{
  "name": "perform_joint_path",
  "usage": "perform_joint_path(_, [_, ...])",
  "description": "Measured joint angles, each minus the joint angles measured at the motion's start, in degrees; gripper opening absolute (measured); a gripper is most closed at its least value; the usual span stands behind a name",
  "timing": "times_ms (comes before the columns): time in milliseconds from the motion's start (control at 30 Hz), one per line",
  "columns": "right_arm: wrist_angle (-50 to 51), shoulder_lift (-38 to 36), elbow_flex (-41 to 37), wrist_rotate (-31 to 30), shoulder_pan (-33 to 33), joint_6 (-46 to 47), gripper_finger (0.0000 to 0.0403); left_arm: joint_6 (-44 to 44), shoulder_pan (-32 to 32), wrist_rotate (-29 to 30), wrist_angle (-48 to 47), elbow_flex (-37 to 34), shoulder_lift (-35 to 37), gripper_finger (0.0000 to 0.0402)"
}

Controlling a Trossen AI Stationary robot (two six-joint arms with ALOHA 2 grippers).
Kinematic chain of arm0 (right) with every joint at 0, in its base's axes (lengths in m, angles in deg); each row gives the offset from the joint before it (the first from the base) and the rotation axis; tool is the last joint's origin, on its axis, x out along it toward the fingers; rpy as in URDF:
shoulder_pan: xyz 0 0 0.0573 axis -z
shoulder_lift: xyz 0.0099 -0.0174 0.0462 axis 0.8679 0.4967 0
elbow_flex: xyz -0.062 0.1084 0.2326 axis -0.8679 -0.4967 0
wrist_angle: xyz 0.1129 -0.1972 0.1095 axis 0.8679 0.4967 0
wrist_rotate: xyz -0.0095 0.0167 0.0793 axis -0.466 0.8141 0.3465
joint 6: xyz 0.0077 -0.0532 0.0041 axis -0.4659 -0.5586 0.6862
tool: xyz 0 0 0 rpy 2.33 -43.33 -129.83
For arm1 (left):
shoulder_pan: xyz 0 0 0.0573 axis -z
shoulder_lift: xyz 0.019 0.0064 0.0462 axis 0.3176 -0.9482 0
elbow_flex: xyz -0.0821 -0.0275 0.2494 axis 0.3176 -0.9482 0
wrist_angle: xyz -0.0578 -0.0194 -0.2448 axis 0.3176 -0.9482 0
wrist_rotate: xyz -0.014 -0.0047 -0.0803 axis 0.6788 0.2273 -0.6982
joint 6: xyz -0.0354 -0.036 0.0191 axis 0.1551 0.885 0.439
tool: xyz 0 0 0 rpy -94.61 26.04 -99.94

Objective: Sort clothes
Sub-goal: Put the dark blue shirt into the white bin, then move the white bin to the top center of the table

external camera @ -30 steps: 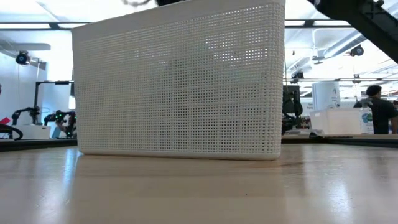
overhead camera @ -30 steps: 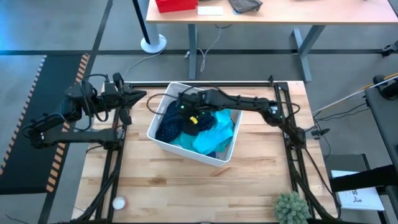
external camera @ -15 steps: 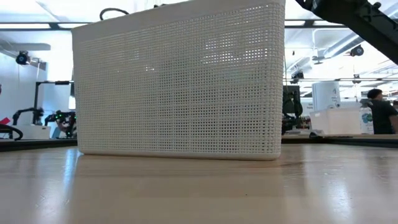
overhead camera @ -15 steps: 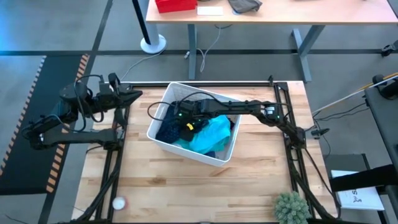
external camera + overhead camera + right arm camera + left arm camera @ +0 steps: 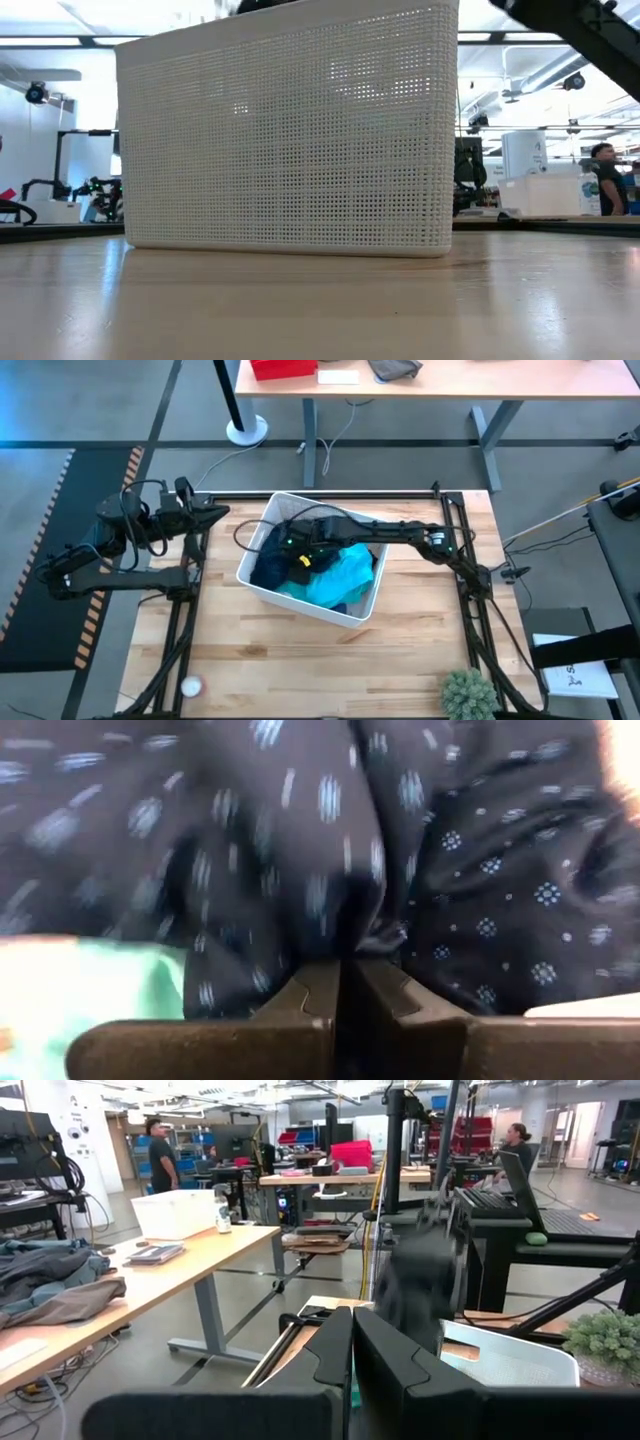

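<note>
A white plastic basket (image 5: 262, 588) stands mid-table and holds the clothes: a navy garment with small dots (image 5: 268, 568) on its left side and a teal garment (image 5: 338, 578) on its right. My right gripper (image 5: 291, 546) reaches into the basket from the table's right and is shut on the navy dotted garment (image 5: 480, 880), which fills the right wrist view. A bit of teal cloth (image 5: 80, 990) shows beside it. My left gripper (image 5: 218, 513) is shut (image 5: 352, 1342) and empty, in the air over the table's far left corner. My right gripper pinches a raised fold of the navy dotted garment (image 5: 345, 935) between its two fingertips. It comes slanting down from the table's right. The garment lies in the basket on the other clothes. One layer or several, I cannot tell.
The basket's mesh wall (image 5: 290, 140) fills the low view. A small white ball (image 5: 190, 685) lies near the table's near left corner and a small green plant (image 5: 468, 695) at the near right. Bare wood lies near of the basket.
My right gripper has gone down into the basket's left side, onto the navy dotted garment, and is still moving. My left arm has hardly moved.
</note>
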Motion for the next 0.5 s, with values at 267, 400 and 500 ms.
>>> perform_joint_path(267, [1.36, -6.87, 2.09, -3.26, 0.05, -3.02, 0.0, 0.0, 0.0, 0.0, -0.05, 0.0, -0.05, 0.0])
perform_joint_path(400, [1.47, -11.16, 2.11, -4.57, -0.25, -5.97, 0.0, 0.0, 0.0, -0.02, -0.12, 0.0, -0.06, 0.0])
perform_joint_path(500, [1.77, -14.43, 2.15, -4.54, -1.01, -6.46, 0.0, 0.0, 0.0, -0.02, -0.14, 0.0, -0.05, 0.0])
